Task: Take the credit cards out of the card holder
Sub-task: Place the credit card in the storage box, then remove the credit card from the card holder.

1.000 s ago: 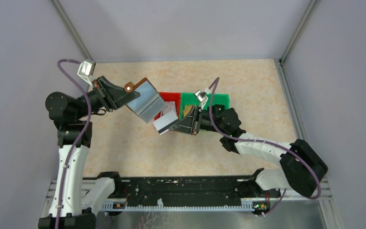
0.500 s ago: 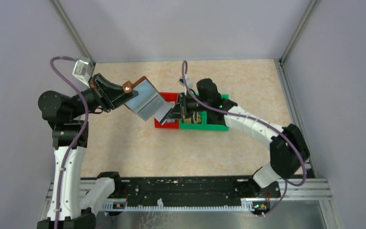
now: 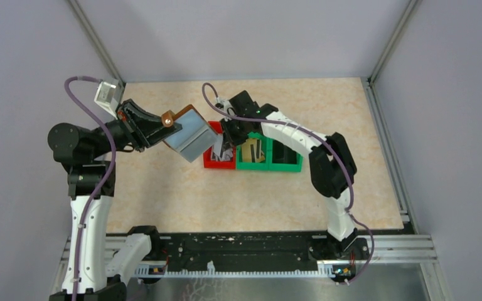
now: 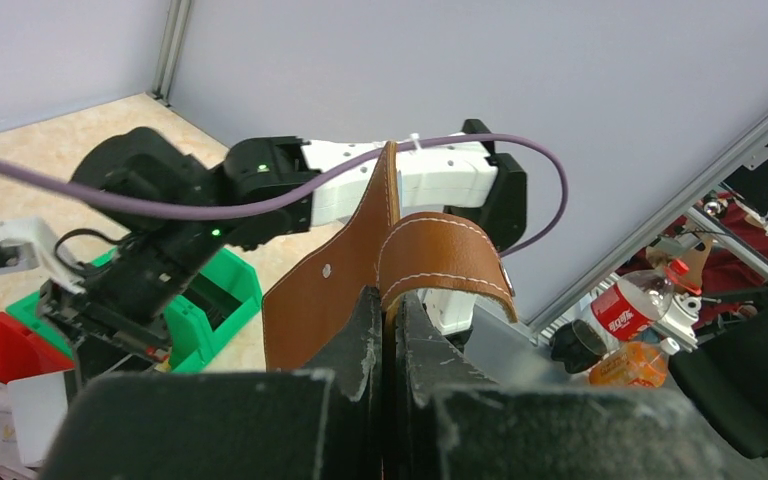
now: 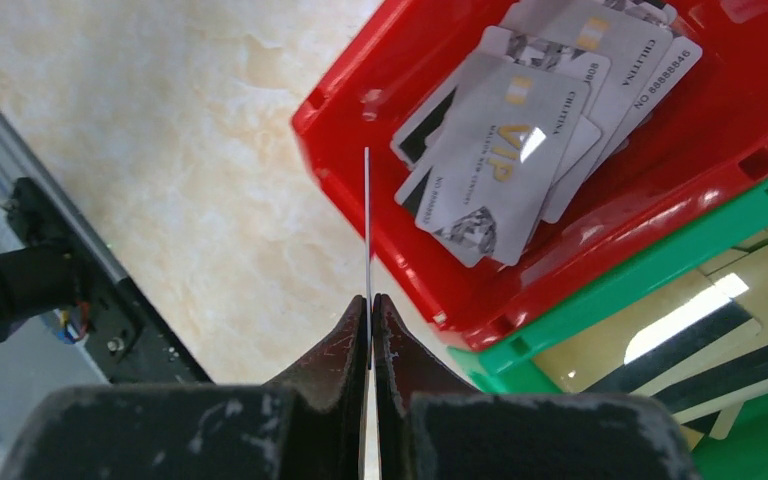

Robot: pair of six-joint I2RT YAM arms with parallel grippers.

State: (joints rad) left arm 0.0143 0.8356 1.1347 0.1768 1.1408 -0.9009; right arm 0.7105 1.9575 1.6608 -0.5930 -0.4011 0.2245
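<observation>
Now the thin plastic credit card [image 5: 367, 220], probably stiff and slippery, sits edge-pinched in the closed right gripper [image 5: 370, 303] above the red plastic bin [image 5: 355, 70], while the left gripper [image 4: 388, 305] clamps the soft brown leather card holder [image 4: 322, 300].

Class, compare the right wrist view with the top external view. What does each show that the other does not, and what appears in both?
Only the right wrist view shows the VIP print on the grey credit cards and the right gripper shut on one card, seen edge-on. Only the top external view shows the left gripper holding the open card holder aloft. Both show the red bin and the green bin.
</observation>
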